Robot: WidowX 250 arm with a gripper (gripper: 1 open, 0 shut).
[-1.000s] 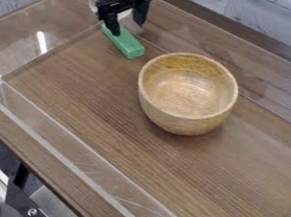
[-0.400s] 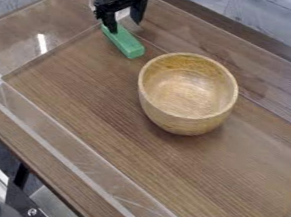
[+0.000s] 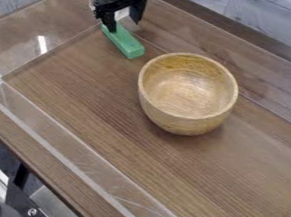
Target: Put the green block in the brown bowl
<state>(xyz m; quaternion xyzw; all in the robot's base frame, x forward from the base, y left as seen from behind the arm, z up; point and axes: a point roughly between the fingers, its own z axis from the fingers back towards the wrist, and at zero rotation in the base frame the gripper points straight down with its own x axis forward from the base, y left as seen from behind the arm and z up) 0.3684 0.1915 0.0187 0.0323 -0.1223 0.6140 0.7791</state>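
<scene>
Green block (image 3: 121,42) lies far left on worktop (image 3: 92,124), released hand (image 3: 118,20) straddling its far end (pre-grasp, I'd say): next clench, lift, carry to brown bowl (image 3: 187,92).

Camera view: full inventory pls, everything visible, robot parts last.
green block: 1, bright green, flat on the table at the far left, left of the bowl and apart from it
brown bowl: 1, light brown wood, upright near the table's middle, nothing inside
table: 1, dark wood grain, under both items
clear wall: transparent panels around the table's edges
gripper: 1, black, pointing down over the block's far end, fingers open on either side of it, block not lifted
</scene>
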